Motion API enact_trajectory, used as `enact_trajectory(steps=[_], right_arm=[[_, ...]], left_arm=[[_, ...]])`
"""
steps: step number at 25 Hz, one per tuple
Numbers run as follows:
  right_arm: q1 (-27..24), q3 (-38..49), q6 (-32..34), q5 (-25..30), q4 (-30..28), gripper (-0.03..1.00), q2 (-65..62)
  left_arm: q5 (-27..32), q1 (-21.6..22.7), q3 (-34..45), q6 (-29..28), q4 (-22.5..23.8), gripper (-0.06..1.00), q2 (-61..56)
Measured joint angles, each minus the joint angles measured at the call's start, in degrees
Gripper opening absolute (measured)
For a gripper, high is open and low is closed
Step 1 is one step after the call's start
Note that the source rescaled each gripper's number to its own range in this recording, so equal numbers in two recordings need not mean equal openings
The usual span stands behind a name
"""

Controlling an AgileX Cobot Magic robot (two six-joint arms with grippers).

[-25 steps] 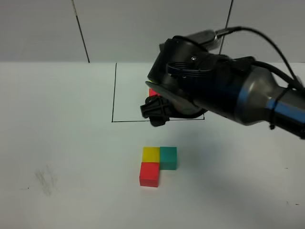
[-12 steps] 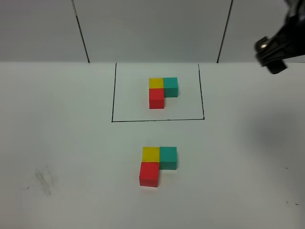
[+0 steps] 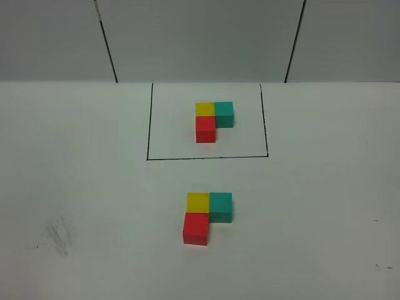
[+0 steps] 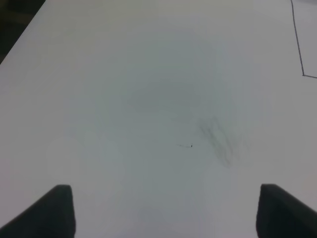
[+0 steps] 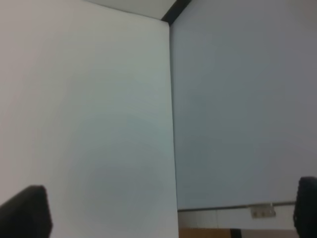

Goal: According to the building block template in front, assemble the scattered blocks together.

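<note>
On the white bench (image 3: 75, 187) the scattered blocks (image 3: 207, 215) sit touching in the same L as the building block template (image 3: 212, 120) framed just beyond them, so the job looks finished, both arms' jaws spread apart and empty, off the blocks.

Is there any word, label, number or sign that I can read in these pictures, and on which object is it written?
None: no readable text appears in any view.
The building block template and the assembled blocks have plain coloured faces, without print.
The black outline on the table is only a drawn rectangle.
The grey smudge is a scuff, not writing.
A small metal plate in the right wrist view is too blurred to read.
</note>
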Motion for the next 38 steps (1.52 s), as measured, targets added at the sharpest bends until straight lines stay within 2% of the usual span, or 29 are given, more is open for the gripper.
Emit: enact_trajectory(steps=[5,11,17,23,29,34,38], right_arm=[[-0.14,10.53,0.48,0.07,0.67,0.96,-16.70],[-0.14,21.74,6.38,0.46,1.74,0.84,-34.62],[-0.14,30.50,9.34,0.59,9.49,0.70,-46.33],[-0.14,40.36,9.54,-2.11,16.37,0.68,-55.32],[-0.14,49.96,14.74,-4.52,17.68,0.68,-61.40],[-0.14,54.60,16.02,-6.42,20.54,0.68,-61.59],[-0.14,55.13,15.04,-7.11,21.01,0.68,-61.59]], left_arm=[[0.00,0.00,0.00,0.05,0.05,0.64,0.00],[0.00,0.00,0.00,0.05,0.05,0.64,0.00],[0.00,0.00,0.00,0.05,0.11,0.64,0.00],[0.00,0.00,0.00,0.05,0.11,0.64,0.00],[0.00,0.00,0.00,0.05,0.11,0.64,0.00],[0.00,0.00,0.00,0.05,0.11,0.64,0.00],[0.00,0.00,0.00,0.10,0.11,0.64,0.00]])
